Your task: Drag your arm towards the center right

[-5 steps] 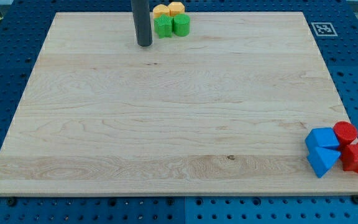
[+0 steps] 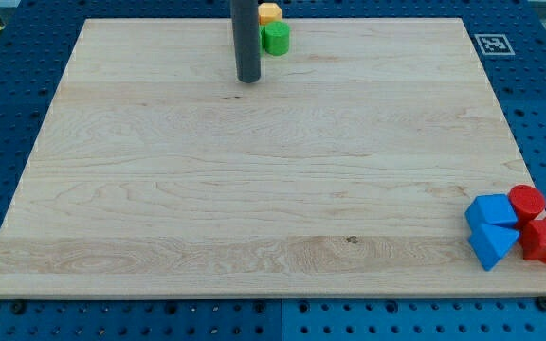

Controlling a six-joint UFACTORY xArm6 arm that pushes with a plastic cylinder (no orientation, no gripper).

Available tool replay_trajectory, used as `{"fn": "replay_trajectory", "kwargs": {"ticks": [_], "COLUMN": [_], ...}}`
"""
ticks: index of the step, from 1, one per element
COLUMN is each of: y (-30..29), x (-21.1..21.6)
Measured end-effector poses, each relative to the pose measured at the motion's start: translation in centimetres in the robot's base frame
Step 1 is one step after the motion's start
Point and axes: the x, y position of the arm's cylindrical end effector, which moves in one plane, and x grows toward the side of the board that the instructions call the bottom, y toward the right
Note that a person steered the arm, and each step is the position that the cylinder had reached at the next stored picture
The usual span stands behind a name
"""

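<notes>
Tip [image 2: 248, 80] bare, no claw to report, near green cylinder [image 2: 276, 38] and orange block [image 2: 269, 12]; may clip them swinging right.

Lighting bright and even across the wooden board [image 2: 254, 189] — diffuse, apparently from overhead. Shadows faint: only a small soft smudge under my tip [image 2: 248, 80] and thin dark edges beneath the blue blocks [image 2: 491, 232] at lower right. No hard glare; wood grain reads cleanly. Focus sharp centre to corners — slight softness at the top edge, possibly. Perspective narrows the board toward the frame's top.
</notes>
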Motion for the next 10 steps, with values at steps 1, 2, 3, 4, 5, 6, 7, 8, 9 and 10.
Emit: {"fn": "replay_trajectory", "kwargs": {"ticks": [1, 2, 3, 4, 5, 6, 7, 8, 9, 10], "y": [1.7, 4.5, 6.7, 7.0, 10.2, 15.3, 19.1, 21.5, 21.6, 21.7], "x": [1.6, 1.7, 1.7, 1.7, 1.8, 2.4, 4.0, 4.8, 4.8, 4.8]}}
